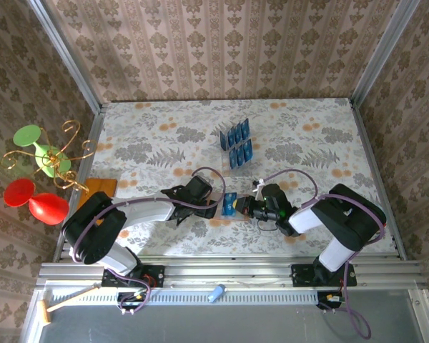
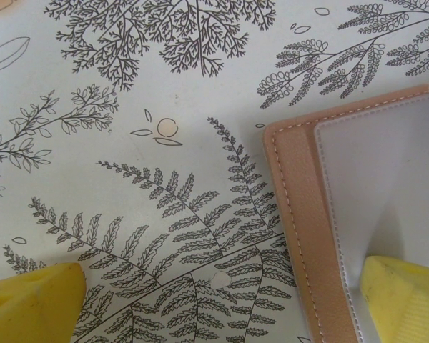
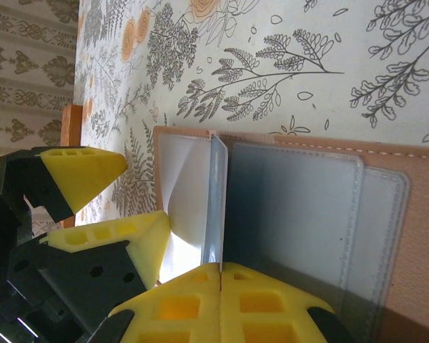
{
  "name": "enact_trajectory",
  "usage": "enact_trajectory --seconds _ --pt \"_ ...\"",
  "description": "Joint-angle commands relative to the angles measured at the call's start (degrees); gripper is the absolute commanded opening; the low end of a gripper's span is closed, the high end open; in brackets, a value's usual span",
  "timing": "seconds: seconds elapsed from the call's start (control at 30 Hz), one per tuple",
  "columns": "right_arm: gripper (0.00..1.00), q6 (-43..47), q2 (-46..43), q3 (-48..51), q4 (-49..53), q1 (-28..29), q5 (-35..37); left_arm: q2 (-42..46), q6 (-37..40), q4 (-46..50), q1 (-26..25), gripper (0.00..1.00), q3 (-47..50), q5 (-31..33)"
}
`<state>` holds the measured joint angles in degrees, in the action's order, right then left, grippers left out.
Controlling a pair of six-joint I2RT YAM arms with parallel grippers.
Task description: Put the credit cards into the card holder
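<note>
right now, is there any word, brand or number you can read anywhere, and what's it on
No text is readable in any view.
standing credit cards: pale markings, too small to read.
lone credit card, apart from them: pale marks, too small to read.
card holder: plain surface and stitching, no lettering on the parts that show.

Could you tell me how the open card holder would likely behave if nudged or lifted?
The card holder lies open and flat, its pockets thin, so it probably flexes at the fold rather than lifting stiffly. It looks light, and might slide on the smooth printed cloth unless the right gripper holds it.
</note>
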<state>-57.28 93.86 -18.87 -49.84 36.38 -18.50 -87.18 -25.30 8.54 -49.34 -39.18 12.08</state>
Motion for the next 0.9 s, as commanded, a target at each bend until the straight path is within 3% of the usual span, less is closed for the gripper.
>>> enact_trajectory --seconds 0.0,0.87 --pt "0.00 -0.2 0.8 1.2 -0.4 0.7 -0.4 -0.6 -0.4 2.6 0.5 1.00 0.9 1.1" --pt "0.00 -1.6 6.5 0.7 -4.4 1.3 -1.2 -0.5 -0.5 2.5 0.5 1.00 1.1 1.0"
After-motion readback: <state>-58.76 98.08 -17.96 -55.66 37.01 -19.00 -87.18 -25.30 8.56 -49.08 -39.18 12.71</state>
